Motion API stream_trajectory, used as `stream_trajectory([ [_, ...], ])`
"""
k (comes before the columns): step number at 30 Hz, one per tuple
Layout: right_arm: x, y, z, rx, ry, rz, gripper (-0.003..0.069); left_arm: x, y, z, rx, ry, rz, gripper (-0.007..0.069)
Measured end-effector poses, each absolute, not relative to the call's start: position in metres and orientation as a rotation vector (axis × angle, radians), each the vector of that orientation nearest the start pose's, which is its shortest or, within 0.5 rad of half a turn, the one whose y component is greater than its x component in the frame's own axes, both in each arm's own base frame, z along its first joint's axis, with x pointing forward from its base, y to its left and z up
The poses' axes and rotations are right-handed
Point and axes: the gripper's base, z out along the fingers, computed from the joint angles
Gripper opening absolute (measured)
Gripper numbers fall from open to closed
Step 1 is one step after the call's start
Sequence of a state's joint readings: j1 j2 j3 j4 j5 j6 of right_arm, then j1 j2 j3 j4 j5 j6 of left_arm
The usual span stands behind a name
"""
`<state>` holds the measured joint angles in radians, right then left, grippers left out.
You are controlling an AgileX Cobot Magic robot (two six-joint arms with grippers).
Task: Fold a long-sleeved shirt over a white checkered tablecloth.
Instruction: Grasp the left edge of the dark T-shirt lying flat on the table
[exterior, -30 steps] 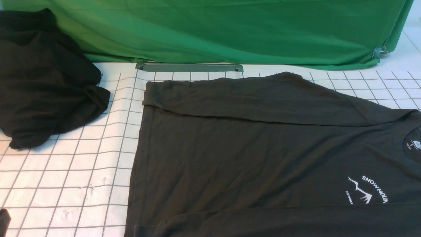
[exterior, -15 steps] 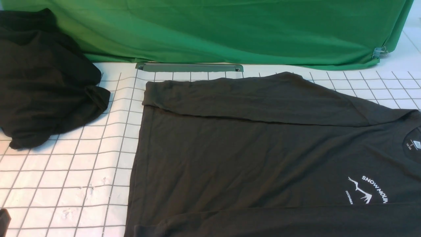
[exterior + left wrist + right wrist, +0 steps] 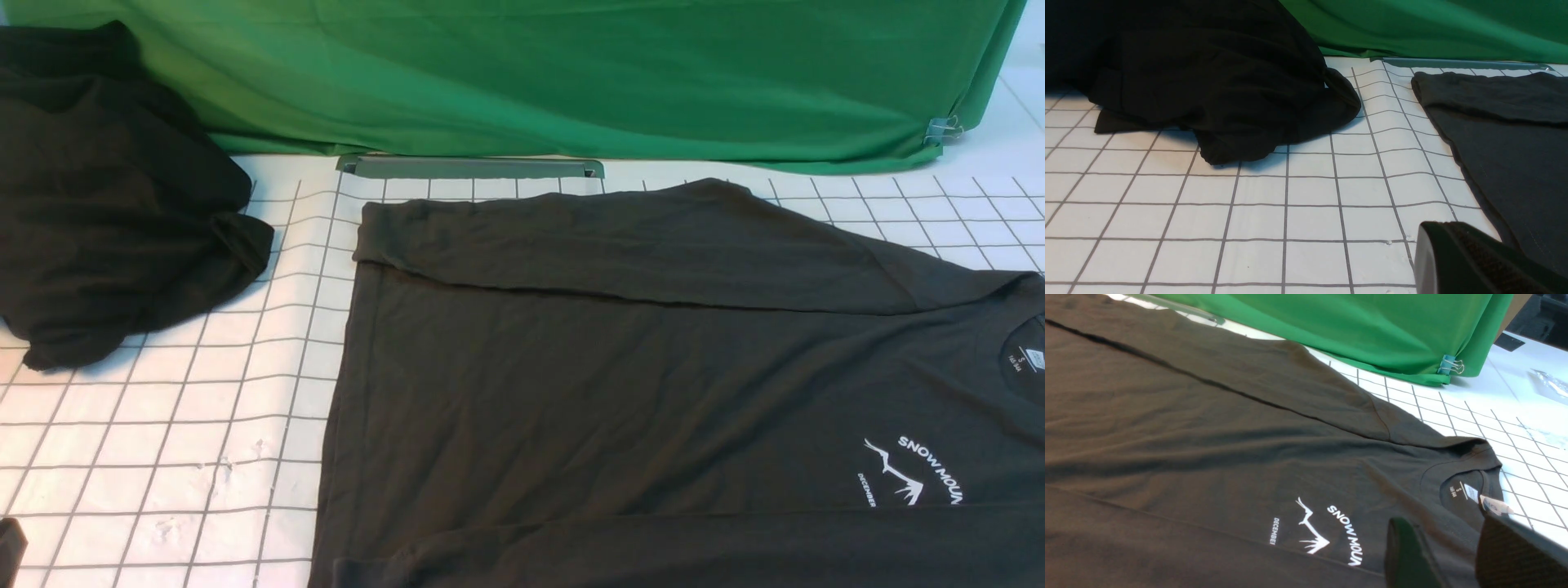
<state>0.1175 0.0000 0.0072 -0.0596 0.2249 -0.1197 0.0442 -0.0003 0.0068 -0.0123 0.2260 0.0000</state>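
The left gripper (image 3: 1453, 257) is held low over the tablecloth (image 3: 1290, 216), pressed together. The right gripper (image 3: 1444, 522) is spread above the shirt (image 3: 612, 392), laid left-to-right, collar rightward.

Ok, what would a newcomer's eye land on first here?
The dark long-sleeved shirt spread flat on the white checkered tablecloth, centre to right, white mountain logo near its collar. Then the black heap of cloth at far left and the green draped cloth behind.
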Motion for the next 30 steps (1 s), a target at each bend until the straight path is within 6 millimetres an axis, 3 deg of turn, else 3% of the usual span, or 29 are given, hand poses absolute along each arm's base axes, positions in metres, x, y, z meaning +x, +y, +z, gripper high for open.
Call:
stream_trajectory([
  [23, 0.056, 0.005, 0.191, -0.236, 1.693, -0.050, 0.0246, 0.056, 0.002, 0.190, -0.060, 1.715, 0.003, 0.0003],
  [24, 0.056, 0.006, 0.191, -0.216, 1.696, -0.029, 0.0246, 0.056, 0.001, 0.190, -0.092, 1.713, -0.036, 0.0003],
  [28, 0.056, 0.009, 0.194, 0.170, 1.676, 0.368, 0.0246, 0.056, -0.007, 0.192, -0.493, 1.648, -0.520, 0.0003],
  [29, 0.056, 0.009, 0.195, 0.209, 1.670, 0.406, 0.0246, 0.056, -0.007, 0.193, -0.520, 1.641, -0.551, 0.0003],
  [30, 0.056, 0.009, 0.195, 0.322, 1.654, 0.517, 0.0246, 0.056, -0.010, 0.194, -0.651, 1.599, -0.717, 0.0003],
])
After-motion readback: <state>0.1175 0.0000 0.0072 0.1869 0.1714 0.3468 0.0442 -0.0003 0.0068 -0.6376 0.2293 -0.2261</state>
